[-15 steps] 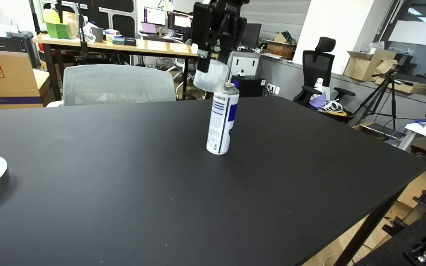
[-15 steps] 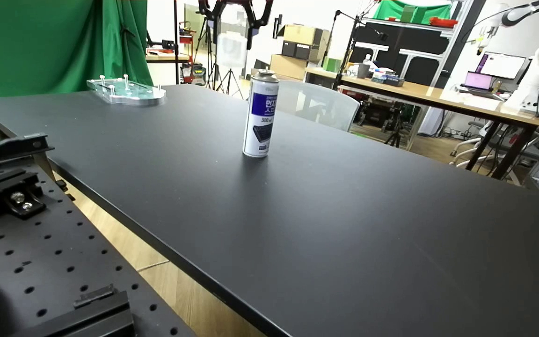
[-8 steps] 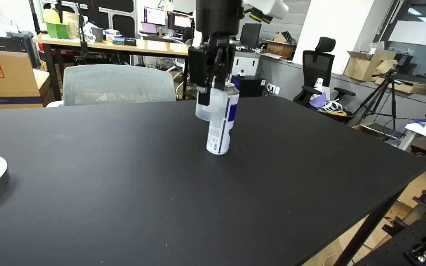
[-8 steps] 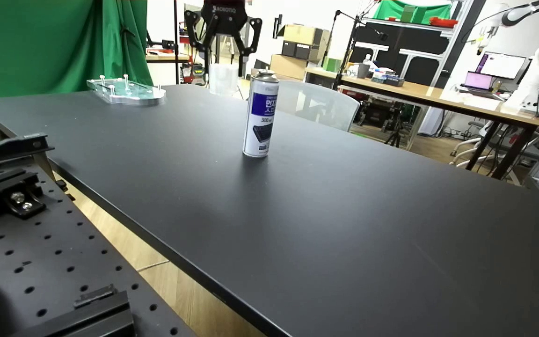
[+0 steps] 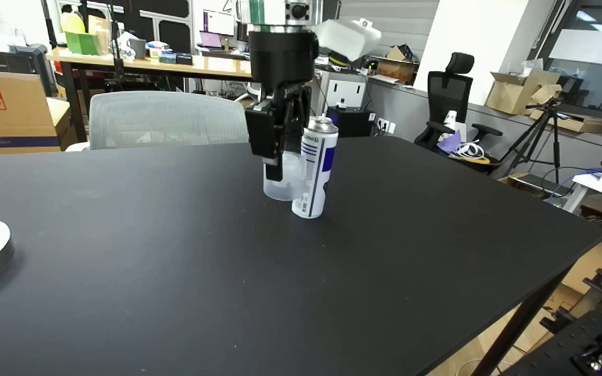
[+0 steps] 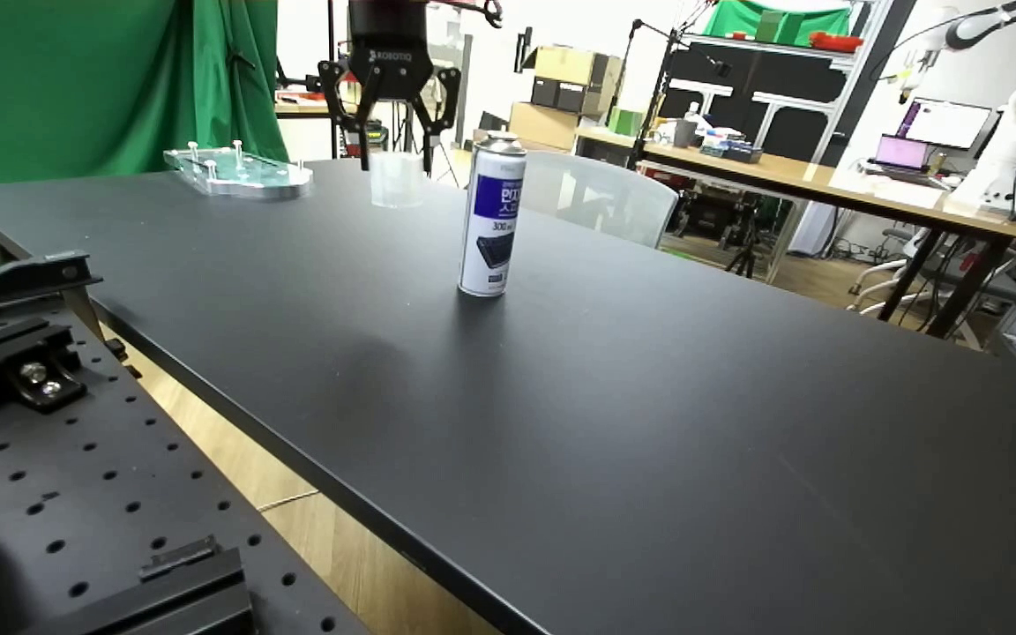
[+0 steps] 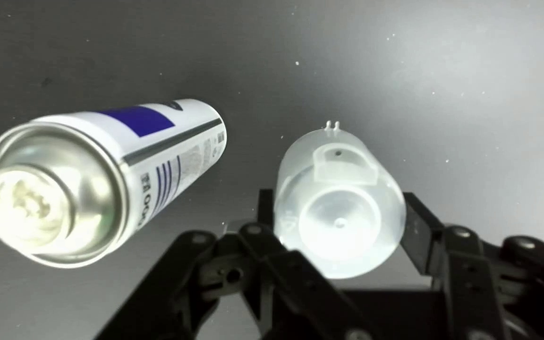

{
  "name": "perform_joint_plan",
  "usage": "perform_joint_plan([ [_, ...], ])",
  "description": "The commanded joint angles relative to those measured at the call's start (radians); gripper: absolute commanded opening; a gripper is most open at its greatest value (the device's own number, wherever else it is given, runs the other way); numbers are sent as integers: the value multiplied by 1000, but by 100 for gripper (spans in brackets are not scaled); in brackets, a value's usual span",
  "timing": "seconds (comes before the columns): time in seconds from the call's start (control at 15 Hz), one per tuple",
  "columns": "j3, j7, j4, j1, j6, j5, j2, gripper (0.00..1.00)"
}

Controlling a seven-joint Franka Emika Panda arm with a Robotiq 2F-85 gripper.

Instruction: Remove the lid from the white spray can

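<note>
Both exterior views look obliquely across the table [image 5: 175, 261] and share the white spray can [image 6: 490, 229]; the wrist view faces downward, closer.

wrist view: spray can [image 7: 111, 167] on table [image 7: 253, 56], left of lid [image 7: 340, 210]; lid within tool [image 7: 339, 216], seemingly above table.

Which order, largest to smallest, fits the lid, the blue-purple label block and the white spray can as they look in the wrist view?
1. White spray can
2. Lid
3. Blue-purple label block
Nearness to the camera likely swells the can, but the order is clear.
</note>
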Motion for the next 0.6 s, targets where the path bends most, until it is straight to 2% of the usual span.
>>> perform_joint_plan([
  [0.0,12,69,36,7,3,54,56,40],
  [0.27,15,152,54,21,28,102,114,40],
  [0.53,-12,268,48,56,166,60,153,40],
])
